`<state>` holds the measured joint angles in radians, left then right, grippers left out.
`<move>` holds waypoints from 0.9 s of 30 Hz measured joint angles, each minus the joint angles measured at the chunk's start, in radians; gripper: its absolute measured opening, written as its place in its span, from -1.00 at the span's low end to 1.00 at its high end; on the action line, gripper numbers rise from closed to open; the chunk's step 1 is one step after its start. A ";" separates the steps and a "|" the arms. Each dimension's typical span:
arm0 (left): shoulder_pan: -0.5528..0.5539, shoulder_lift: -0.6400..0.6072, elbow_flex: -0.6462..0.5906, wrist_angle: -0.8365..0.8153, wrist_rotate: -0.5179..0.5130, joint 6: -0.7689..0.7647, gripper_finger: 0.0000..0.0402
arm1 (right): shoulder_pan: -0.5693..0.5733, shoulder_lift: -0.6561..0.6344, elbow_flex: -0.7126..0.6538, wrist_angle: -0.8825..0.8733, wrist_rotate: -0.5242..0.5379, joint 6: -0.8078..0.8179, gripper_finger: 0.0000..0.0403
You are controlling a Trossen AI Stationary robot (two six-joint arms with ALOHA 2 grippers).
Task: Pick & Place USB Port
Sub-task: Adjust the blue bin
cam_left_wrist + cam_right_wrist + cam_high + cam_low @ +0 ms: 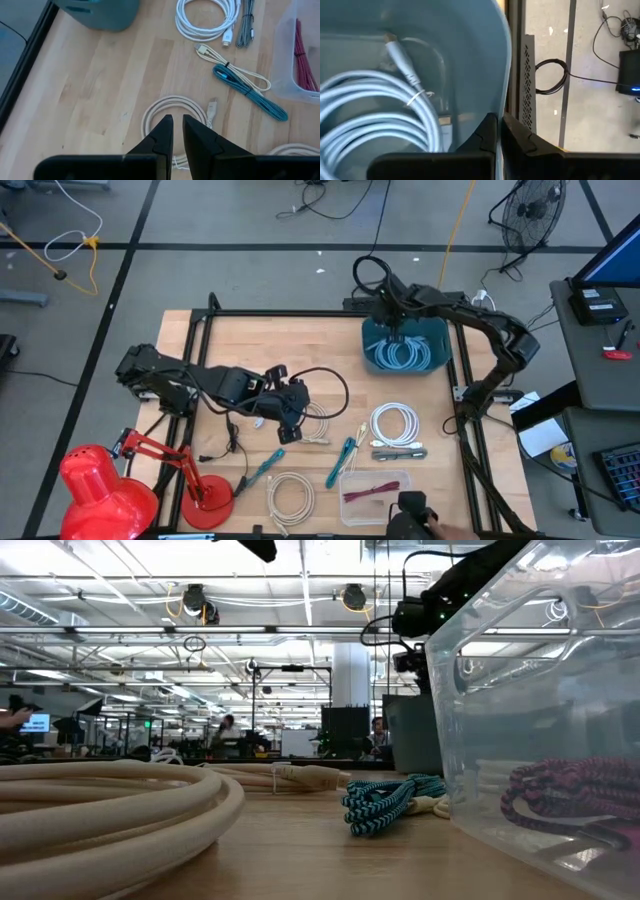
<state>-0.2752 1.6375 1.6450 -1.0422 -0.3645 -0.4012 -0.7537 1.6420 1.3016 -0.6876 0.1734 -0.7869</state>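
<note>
- High view: the left claw (291, 412) hangs over the middle of the pale wooden bench (330, 350), right above a small cream coiled USB cable (314, 423). The right claw (396, 323) sits over the teal plastic bin (437, 340) at the far side, where a light blue coiled cable (404, 354) already lies inside. More coils wait nearer the front, beside a clear plastic box (374, 496) holding a red cord.
- Low view: a thick cream cable coil (110, 810) fills the foreground, a teal braided cable (385, 802) lies mid-bench, and the clear box wall is on the right. The right claw shows dark at the upper right.
- Left wrist view: the claw's fingers (162, 136) stand almost together with nothing between them, poised over the cream coil, its plug just beside.
- Right wrist view: the right claw is clenched on the bin's rim, the light blue coil below.
- Risk, as I judge it: with fingers this narrow, a descent could press onto the coil rather than straddle it, or snag a single loop and drag the cable loose.
</note>
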 joint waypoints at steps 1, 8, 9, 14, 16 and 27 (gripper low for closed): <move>0.000 0.000 -0.008 0.001 0.000 -0.006 -0.77 | -0.005 0.005 0.009 0.002 0.000 -0.004 -1.00; 0.000 0.001 -0.042 0.024 0.024 -0.047 -0.77 | -0.038 0.031 0.035 0.009 0.004 -0.032 -1.00; 0.000 0.001 -0.042 0.025 0.024 -0.048 -0.77 | -0.043 0.032 0.035 0.009 0.004 -0.036 -1.00; 0.000 0.001 -0.042 0.024 0.024 -0.049 -0.77 | -0.061 0.032 0.036 0.019 0.005 -0.058 -1.00; 0.002 0.001 -0.042 0.025 0.023 -0.049 -0.77 | -0.070 0.032 0.036 0.024 0.005 -0.066 -1.00; 0.018 0.001 -0.042 0.053 0.025 -0.042 -0.77 | -0.114 0.032 0.036 0.034 0.004 -0.117 -1.00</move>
<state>-0.2571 1.6386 1.6035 -0.9890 -0.3390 -0.4435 -0.8676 1.6741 1.3373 -0.6534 0.1770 -0.9034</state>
